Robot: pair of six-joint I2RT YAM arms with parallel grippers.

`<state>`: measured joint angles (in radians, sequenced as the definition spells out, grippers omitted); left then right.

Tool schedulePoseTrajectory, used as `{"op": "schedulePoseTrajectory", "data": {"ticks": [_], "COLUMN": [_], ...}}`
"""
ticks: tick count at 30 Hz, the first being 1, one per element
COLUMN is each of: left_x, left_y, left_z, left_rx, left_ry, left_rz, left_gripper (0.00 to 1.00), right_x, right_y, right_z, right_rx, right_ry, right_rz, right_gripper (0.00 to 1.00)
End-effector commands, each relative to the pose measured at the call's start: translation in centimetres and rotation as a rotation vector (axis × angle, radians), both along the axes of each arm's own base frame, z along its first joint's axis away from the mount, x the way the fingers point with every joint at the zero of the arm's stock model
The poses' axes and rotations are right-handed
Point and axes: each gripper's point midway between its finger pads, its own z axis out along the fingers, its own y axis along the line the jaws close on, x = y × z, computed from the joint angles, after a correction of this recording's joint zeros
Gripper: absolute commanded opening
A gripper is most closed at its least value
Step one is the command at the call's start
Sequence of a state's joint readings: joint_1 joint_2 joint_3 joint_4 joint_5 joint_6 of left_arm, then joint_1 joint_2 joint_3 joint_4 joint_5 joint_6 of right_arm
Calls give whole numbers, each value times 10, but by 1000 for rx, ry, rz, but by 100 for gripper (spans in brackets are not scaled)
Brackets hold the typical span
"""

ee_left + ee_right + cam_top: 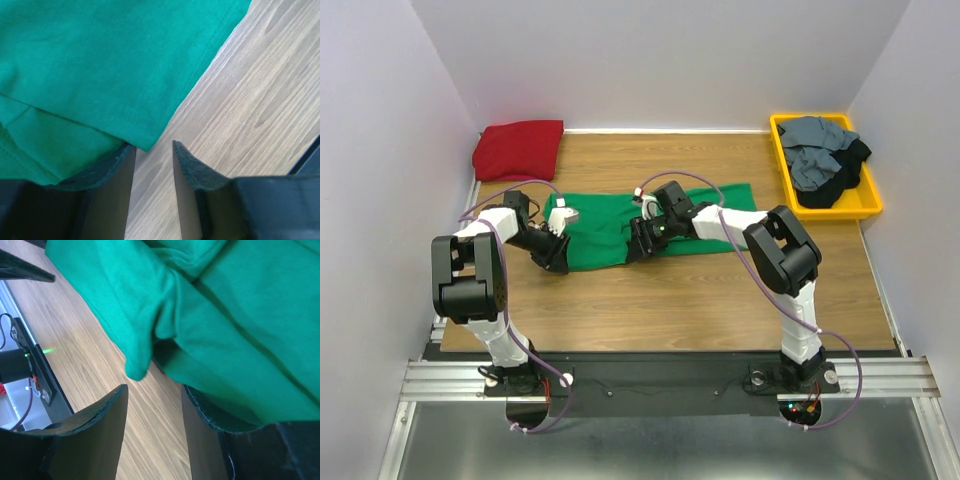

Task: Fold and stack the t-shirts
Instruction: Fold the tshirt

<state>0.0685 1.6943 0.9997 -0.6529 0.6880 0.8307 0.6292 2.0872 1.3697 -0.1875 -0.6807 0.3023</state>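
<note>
Green t-shirt (610, 225) lies spread on table (670, 310), L gripper (152, 145) & R gripper (152, 387) at its near hem, fingers apart w/ nothing between; prob. best to slide under the edge, pinch all layers, lift evenly.

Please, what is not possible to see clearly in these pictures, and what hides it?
Top view: the arms cover part of the green shirt.
Top view: the number of shirts in the tray; the pile overlaps itself.
Wrist views: the green shirt runs past the frame edges, and one jaw hides part of the cloth in each.
Top view: the red shirt, its folds too small to tell.
</note>
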Motion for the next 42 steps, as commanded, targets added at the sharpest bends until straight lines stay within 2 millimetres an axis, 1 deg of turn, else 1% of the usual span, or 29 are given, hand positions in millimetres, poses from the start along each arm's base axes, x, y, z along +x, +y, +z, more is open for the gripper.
{"op": "schedulePoseTrajectory", "data": {"ticks": [1, 2, 3, 4, 6, 7, 8, 10, 12, 13, 14, 16, 17, 19, 21, 22, 24, 25, 26, 28, 29, 31, 32, 33, 34, 35, 37, 38, 42], "left_x": [5, 5, 5, 5, 5, 5, 4, 5, 5, 7, 7, 9, 12, 18, 29, 39, 50, 54, 66, 78, 89, 100, 109, 114, 123, 128, 137, 144, 159], "left_y": [-5, -6, -7, -8, -7, -8, -8, -9, -11, -11, -12, -13, -13, -12, -10, -8, -7, -8, -6, -5, -5, -5, -5, -4, -3, -3, -2, -1, -1], "left_z": [11, 12, 13, 14, 16, 17, 19, 24, 28, 32, 33, 38, 43, 49, 60, 68, 76, 77, 87, 93, 98, 97, 103, 104, 103, 104, 101, 99, 94], "left_rx": [-43, -52, -55, -62, -66, -68, -74, -87, -101, -108, -113, -128, -131, -146, -152, -156, -169, -187, -190, -198, -210, -225, -229, -232, -237, -240, -244, -249, -267], "left_ry": [-17, -19, -20, -22, -23, -28, -31, -44, -51, -60, -59, -73, -85, -101, -131, -155, -166, -157, -183, -197, -206, -202, -221, -224, -231, -236, -239, -243, -250], "left_rz": [-25, -29, -31, -35, -37, -40, -44, -50, -54, -51, -51, -50, -47, -39, -32, -27, -15, -12, -9, 2, 10, 15, 19, 27, 34, 43, 55, 59, 79], "left_gripper": [42, 40, 40, 35, 32, 28, 26, 20, 13, 8, 8, 0, 0, 0, 0, 0, 0, 0, 0, 0, 0, 0, 0, 0, 0, 0, 0, 0, 0], "right_x": [3, 4, 3, 5, 7, 8, 8, 10, 11, 12, 13, 16, 18, 21, 27, 29, 34, 41, 45, 54, 62, 74, 80, 87, 90, 95, 100, 103, 114], "right_y": [28, 29, 29, 30, 32, 33, 34, 35, 37, 38, 39, 40, 42, 45, 48, 49, 50, 51, 51, 50, 51, 47, 49, 47, 47, 50, 50, 50, 49], "right_z": [18, 17, 15, 16, 16, 18, 19, 24, 30, 33, 36, 41, 46, 53, 61, 62, 65, 70, 67, 66, 71, 64, 68, 62, 60, 63, 59, 52, 48], "right_rx": [71, 72, 69, 73, 74, 79, 82, 91, 101, 105, 110, 118, 126, 137, 151, 153, 158, 167, 165, 164, 173, 166, 175, 170, 170, 181, 181, 176, 170], "right_ry": [-49, -48, -44, -49, -51, -55, -53, -62, -68, -72, -78, -87, -99, -110, -130, -133, -138, -150, -148, -151, -167, -163, -173, -169, -165, -173, -166, -160, -167], "right_rz": [27, 27, 29, 29, 27, 28, 30, 30, 29, 27, 28, 24, 26, 25, 23, 21, 14, 7, 2, -15, -23, -44, -51, -59, -64, -63, -68, -70, -93], "right_gripper": [52, 52, 51, 49, 43, 41, 35, 26, 20, 15, 12, 7, 3, 1, 1, 1, 1, 1, 1, 1, 1, 1, 1, 1, 1, 0, 1, 1, 7]}}
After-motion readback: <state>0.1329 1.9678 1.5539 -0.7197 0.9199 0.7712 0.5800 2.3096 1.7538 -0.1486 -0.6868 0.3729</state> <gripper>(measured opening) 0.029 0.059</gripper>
